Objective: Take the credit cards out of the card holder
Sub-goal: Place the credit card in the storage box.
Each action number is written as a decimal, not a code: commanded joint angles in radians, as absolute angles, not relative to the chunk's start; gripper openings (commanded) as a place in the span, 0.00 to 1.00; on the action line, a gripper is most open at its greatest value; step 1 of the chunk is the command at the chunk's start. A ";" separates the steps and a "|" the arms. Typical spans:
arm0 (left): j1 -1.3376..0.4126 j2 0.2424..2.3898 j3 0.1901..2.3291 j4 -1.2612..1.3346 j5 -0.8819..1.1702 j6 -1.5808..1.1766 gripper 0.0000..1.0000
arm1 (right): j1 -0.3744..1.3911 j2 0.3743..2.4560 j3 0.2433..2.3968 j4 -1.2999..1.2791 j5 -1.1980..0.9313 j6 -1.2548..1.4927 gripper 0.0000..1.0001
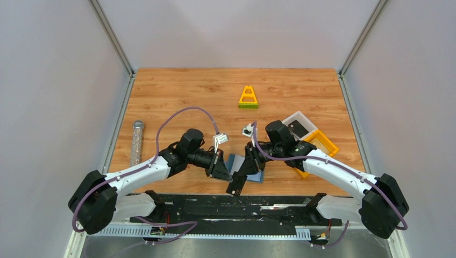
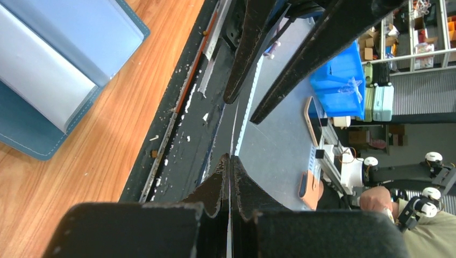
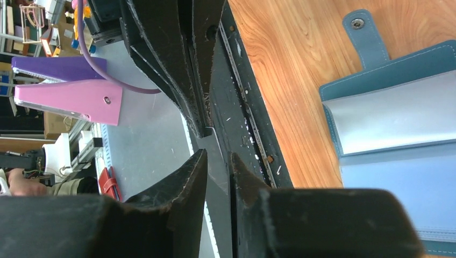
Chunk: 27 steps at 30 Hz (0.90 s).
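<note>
Meeting over the table's near edge: two grippers, one credit card, one card holder.

The left gripper point(image 2: 230, 159) is clenched on the thin black credit card point(image 3: 211, 142). Its own wrist view shows the card only as a hairline edge. The right wrist view shows the card's flat matte face between the fingers of the right gripper point(image 3: 218, 156), which stand slightly apart around it; whether they press it I cannot tell. The card is off the table, just beside the slate-blue card holder point(image 3: 387, 107), which lies flat on the wood-grain table point(image 1: 177, 91), stitched, with a silvery pocket panel and one snap tab point(image 3: 359, 32). Only the overhead view shows one yellow triangular frame point(image 1: 248, 98), one clear tube point(image 1: 137, 142), one white bin point(image 1: 298, 119) and one yellow bin point(image 1: 325, 141).
</note>
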<state>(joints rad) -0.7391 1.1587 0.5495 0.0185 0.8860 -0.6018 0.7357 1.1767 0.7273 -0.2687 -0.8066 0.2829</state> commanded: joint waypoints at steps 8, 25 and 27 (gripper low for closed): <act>-0.738 1.156 0.585 0.027 0.886 -0.579 0.00 | 0.731 1.208 0.725 -0.217 -0.899 0.264 0.01; -0.738 1.168 0.600 0.012 0.871 -0.570 0.00 | 0.732 1.246 0.684 -0.160 -0.943 0.328 0.12; -0.738 1.166 0.601 0.012 0.870 -0.570 0.00 | 0.731 1.252 0.684 -0.158 -0.945 0.328 0.12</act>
